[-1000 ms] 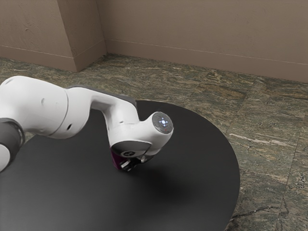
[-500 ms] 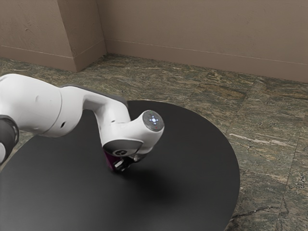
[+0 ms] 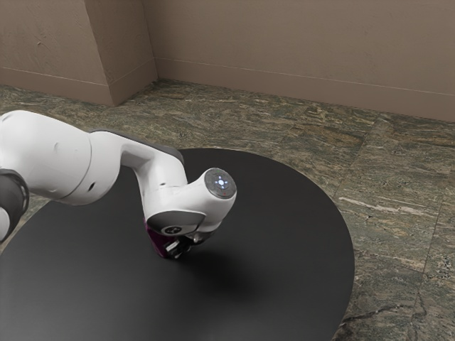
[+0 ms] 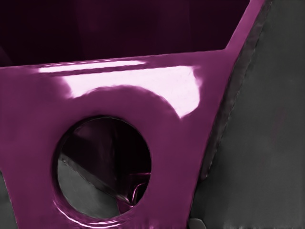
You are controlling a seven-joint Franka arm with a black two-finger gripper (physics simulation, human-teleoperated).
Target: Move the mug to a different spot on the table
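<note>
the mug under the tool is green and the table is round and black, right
Not quite. The mug is purple, not green, and the wrist view shows its glossy purple side plainly. The rest holds: it is under the tool, and the table is round and black.

Mug [image 4: 143, 95] magenta, glossy; table [image 3: 284, 270] blk; arm [image 3: 106, 167] wht; floor [image 3: 398, 192] mottled grn-brn

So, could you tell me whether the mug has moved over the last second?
Yes. The mug has shifted toward the exterior view's left, farther from the table's right-hand rim, along with the gripper.
</note>
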